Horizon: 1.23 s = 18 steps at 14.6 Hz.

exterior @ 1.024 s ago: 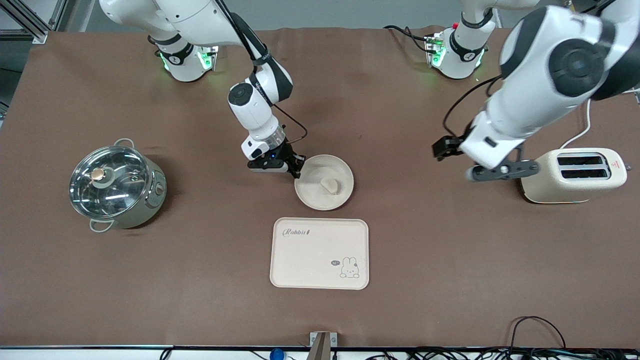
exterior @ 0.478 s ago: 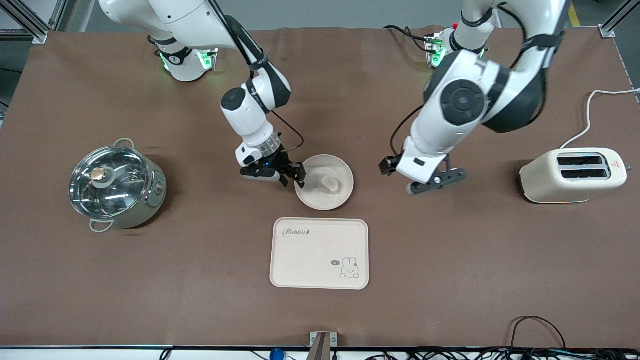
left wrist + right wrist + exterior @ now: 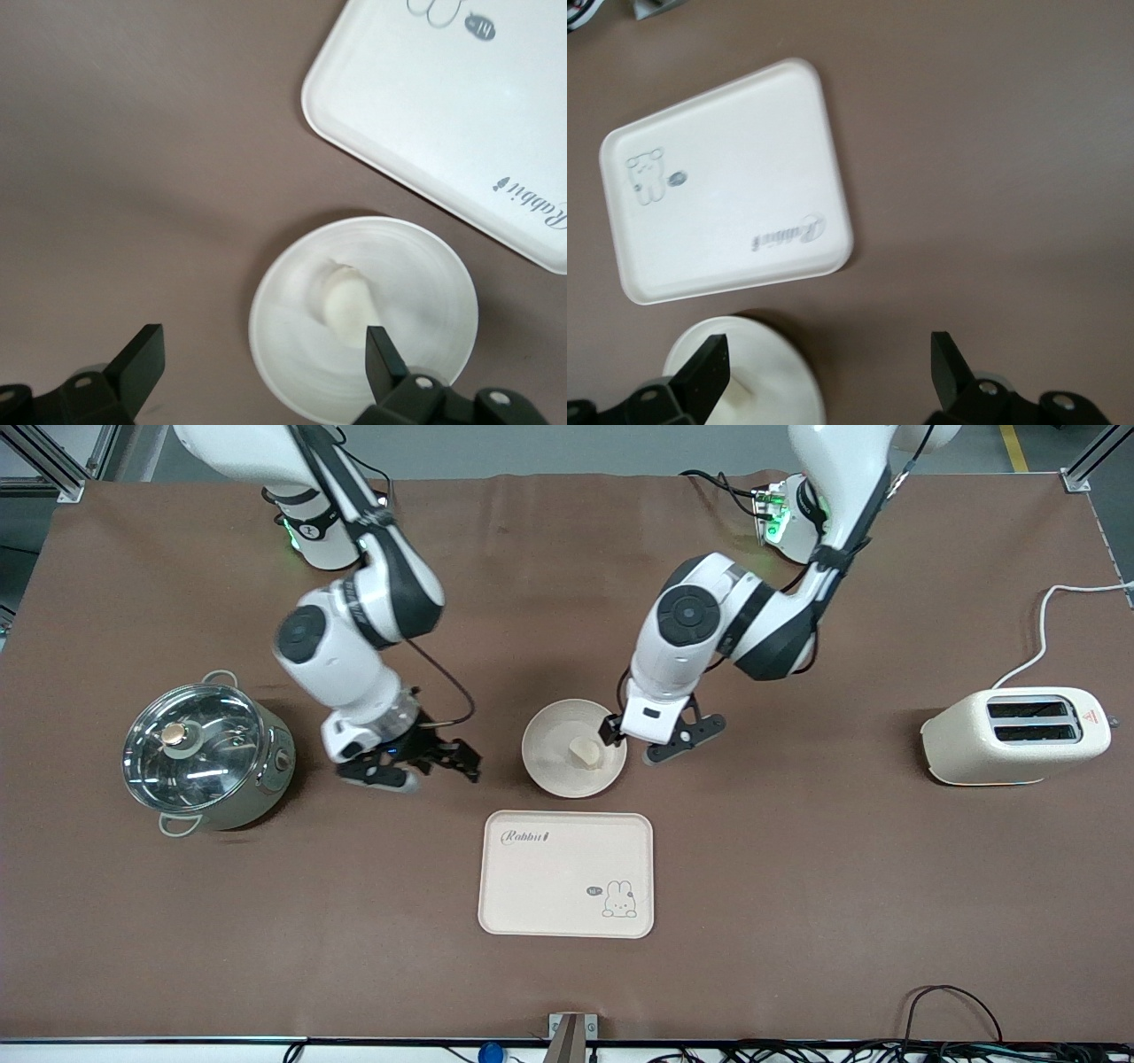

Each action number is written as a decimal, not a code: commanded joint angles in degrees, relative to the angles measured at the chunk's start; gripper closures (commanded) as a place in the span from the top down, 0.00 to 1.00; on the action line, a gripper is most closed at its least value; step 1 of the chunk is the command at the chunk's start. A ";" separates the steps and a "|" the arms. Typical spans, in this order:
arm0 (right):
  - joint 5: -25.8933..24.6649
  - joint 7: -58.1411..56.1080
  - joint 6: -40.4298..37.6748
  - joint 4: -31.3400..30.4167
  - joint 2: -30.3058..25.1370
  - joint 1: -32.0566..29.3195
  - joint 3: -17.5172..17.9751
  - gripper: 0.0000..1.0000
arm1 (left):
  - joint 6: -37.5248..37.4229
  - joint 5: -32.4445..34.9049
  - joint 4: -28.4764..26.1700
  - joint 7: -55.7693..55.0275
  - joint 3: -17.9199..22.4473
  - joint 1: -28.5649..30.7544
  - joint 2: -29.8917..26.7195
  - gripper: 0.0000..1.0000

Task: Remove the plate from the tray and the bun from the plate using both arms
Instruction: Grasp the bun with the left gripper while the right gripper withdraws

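The round cream plate (image 3: 558, 772) rests on the brown table, apart from the tray (image 3: 566, 874), which lies nearer the front camera. The small pale bun (image 3: 585, 752) lies on the plate. My left gripper (image 3: 656, 737) is open and hangs well above the plate's rim on the toaster side. In the left wrist view the bun (image 3: 345, 301) sits close to one fingertip (image 3: 379, 350), with the plate (image 3: 425, 292) and tray (image 3: 425, 106) in sight. My right gripper (image 3: 443, 763) is open and empty over bare table between the pot and the plate. The right wrist view shows the plate (image 3: 775, 372) and the tray (image 3: 726, 181).
A steel pot with a glass lid (image 3: 208, 748) stands toward the right arm's end. A cream toaster (image 3: 1014, 735) with a white cable stands toward the left arm's end. Cables run along the table edge nearest the front camera.
My right gripper has drawn away from the plate's rim toward the pot. My left arm has swung in from the toaster side and lowered toward the plate. The plate and bun have stayed put.
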 commanded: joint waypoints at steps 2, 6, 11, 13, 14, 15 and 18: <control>-11.17 -4.07 -26.45 13.18 -5.02 -0.84 -6.46 1.00 | 2.53 1.39 6.82 -7.61 0.24 -3.54 9.23 1.00; -11.45 -18.48 -39.14 20.40 -9.51 -3.56 -12.79 1.00 | 2.53 1.65 13.42 -12.99 0.59 -6.01 15.93 0.91; -18.46 -20.97 -52.07 29.29 -10.30 -3.66 -16.23 1.00 | 5.06 1.48 13.60 -13.78 0.85 -5.75 18.39 0.84; -18.65 -20.71 -51.99 29.21 -11.18 -4.18 -16.15 1.00 | 6.40 1.57 13.52 -13.61 0.85 -5.49 19.36 0.79; -17.78 -20.71 -51.91 29.21 -11.27 -6.97 -15.19 1.00 | 6.40 1.57 13.52 -13.34 0.85 -5.49 19.36 0.75; -17.43 -20.71 -51.99 29.21 -11.62 -10.91 -12.13 1.00 | 6.31 1.48 13.52 -13.08 0.85 -5.40 19.19 0.69; -17.42 -20.71 -52.17 28.33 -12.94 -24.71 1.40 1.00 | 6.31 1.66 13.52 -12.90 0.85 -5.22 19.89 0.47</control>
